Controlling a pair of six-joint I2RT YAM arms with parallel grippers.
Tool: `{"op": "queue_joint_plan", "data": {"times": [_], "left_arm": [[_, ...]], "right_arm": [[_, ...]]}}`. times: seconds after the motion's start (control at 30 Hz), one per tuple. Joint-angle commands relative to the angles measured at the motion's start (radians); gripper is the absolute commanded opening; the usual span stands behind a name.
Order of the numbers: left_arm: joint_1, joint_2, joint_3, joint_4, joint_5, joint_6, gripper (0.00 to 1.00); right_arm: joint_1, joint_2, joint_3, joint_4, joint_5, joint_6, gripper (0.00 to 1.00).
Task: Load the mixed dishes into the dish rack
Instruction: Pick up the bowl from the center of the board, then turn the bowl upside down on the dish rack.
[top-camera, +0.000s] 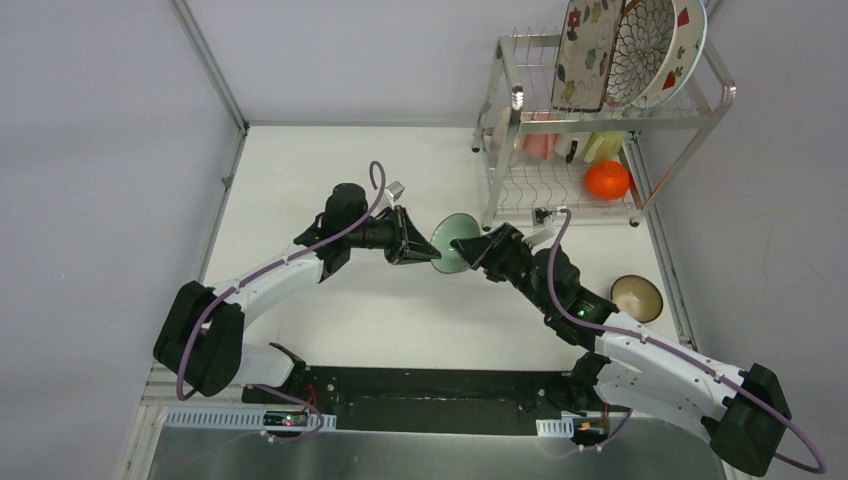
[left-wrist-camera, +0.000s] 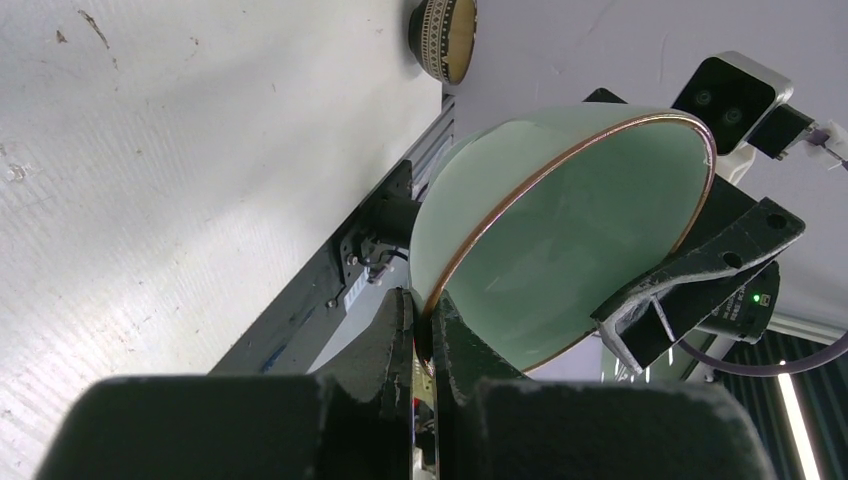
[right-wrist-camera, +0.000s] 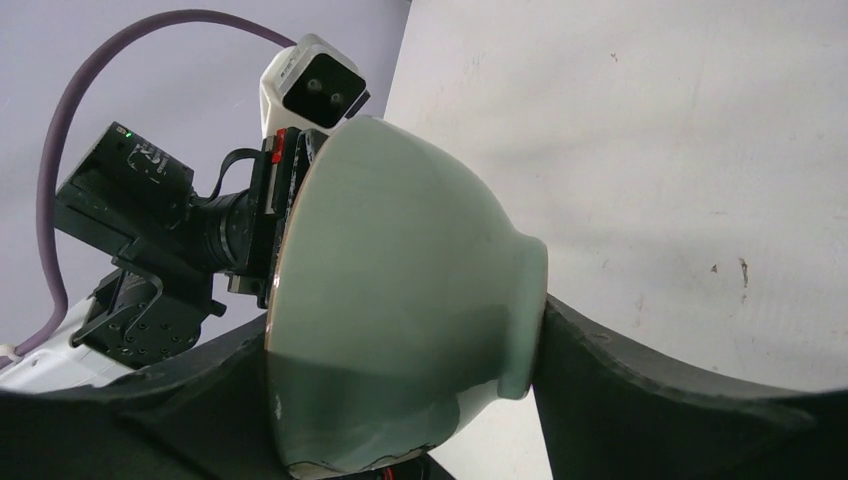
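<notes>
The pale green bowl hangs on its side above the table's middle, between both grippers. My left gripper is shut on its rim; in the left wrist view the gripper pinches the copper-edged rim of the bowl. My right gripper spans the bowl from rim to foot. In the right wrist view the gripper has one finger at the rim and the other against the foot of the bowl. The dish rack stands at the far right.
The rack's upper shelf holds the floral rectangular plate, the brown-petal round plate and the strawberry plate. Its lower shelf holds a pink cup, a yellow cup and the red-orange bowl. The dark brown bowl sits on the table at right.
</notes>
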Motion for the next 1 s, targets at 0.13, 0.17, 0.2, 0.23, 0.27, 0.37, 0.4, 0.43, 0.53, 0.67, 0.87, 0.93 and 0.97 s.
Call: {"op": "queue_joint_plan", "data": {"times": [0.13,0.17,0.2,0.23,0.27,0.37,0.4,0.43,0.53,0.67,0.87,0.93,0.97], "left_arm": [[0.008,0.003,0.023,0.123,0.049,-0.001,0.0],[0.008,0.005,0.02,0.123,0.046,-0.001,0.0],[0.008,0.006,0.017,0.121,0.043,0.004,0.0],[0.009,0.007,0.018,0.113,0.041,0.016,0.0],[0.008,0.01,0.019,0.092,0.032,0.03,0.01],[0.009,0.015,0.02,0.043,0.013,0.068,0.13],[0.01,0.018,0.021,0.027,0.008,0.081,0.17],[0.009,0.022,0.025,0.01,0.005,0.097,0.2],[0.011,0.033,0.035,-0.039,-0.013,0.139,0.26],[0.011,0.051,0.031,-0.055,-0.035,0.148,0.34],[0.01,0.048,0.041,-0.122,-0.061,0.219,0.41],[0.011,0.041,0.061,-0.199,-0.07,0.274,0.43],[0.011,0.037,0.073,-0.237,-0.077,0.302,0.44]], "right_arm": [[-0.007,-0.019,-0.018,0.002,-0.031,0.046,0.53],[-0.007,-0.019,-0.019,0.003,-0.032,0.046,0.49],[-0.007,-0.019,-0.019,0.003,-0.034,0.044,0.47],[-0.009,-0.017,-0.02,0.003,-0.029,0.042,0.45],[-0.01,-0.013,-0.021,0.003,-0.022,0.041,0.44],[-0.019,0.003,-0.032,0.019,-0.011,0.041,0.41],[-0.024,0.01,-0.037,0.033,-0.011,0.039,0.4],[-0.029,0.02,-0.043,0.049,-0.013,0.034,0.38],[-0.058,0.054,-0.043,0.079,-0.055,0.029,0.35],[-0.103,0.081,-0.028,0.086,-0.111,0.036,0.33],[-0.17,0.065,-0.058,0.088,-0.109,0.044,0.3],[-0.194,0.05,-0.069,0.077,-0.101,0.043,0.3],[-0.205,0.041,-0.073,0.066,-0.097,0.04,0.29]]}}
